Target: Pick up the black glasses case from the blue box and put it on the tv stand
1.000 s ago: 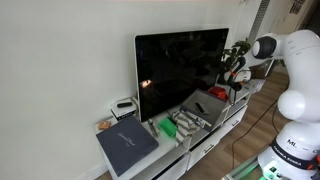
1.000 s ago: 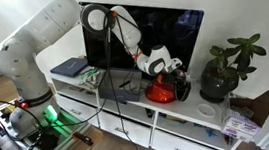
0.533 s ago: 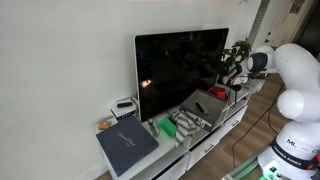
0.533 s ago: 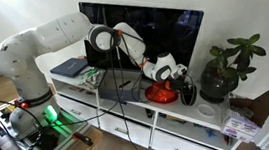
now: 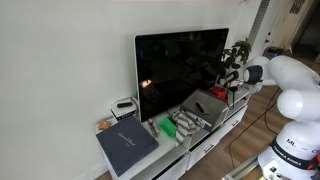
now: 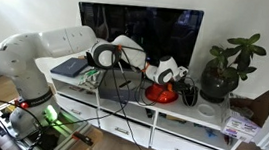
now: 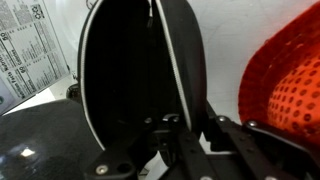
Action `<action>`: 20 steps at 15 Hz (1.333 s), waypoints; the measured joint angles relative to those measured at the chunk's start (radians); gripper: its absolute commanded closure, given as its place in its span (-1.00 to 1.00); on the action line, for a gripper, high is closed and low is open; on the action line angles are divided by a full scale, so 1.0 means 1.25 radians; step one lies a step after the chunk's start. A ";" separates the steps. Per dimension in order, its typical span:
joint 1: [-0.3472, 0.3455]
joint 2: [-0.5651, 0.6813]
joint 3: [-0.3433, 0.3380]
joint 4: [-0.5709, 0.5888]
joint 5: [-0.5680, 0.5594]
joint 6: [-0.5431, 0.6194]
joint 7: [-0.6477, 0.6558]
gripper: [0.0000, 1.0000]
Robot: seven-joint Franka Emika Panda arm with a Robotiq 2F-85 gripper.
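White tv stand (image 6: 183, 142), claw (image 6: 181, 88) clenched on black glasses case (image 7: 125, 80) beside red perforated thing (image 7: 285, 90), plant (image 6: 226, 65) near

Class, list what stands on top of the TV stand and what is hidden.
On the TV stand: TV, potted plant, red object, dark slab, blue box. The arm hides part of the top; the end effector grips the black glasses case.
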 measured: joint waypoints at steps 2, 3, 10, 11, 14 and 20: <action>-0.004 0.035 0.013 0.049 0.000 -0.009 -0.001 0.24; -0.006 0.049 0.020 0.069 0.000 -0.010 -0.002 0.10; -0.009 0.049 0.051 0.102 0.001 -0.040 -0.005 -0.87; -0.010 0.048 0.053 0.114 0.002 -0.062 -0.005 -0.97; -0.013 0.029 0.054 0.142 0.004 -0.168 -0.004 -1.00; -0.020 -0.100 0.057 0.146 0.025 -0.522 0.044 -1.00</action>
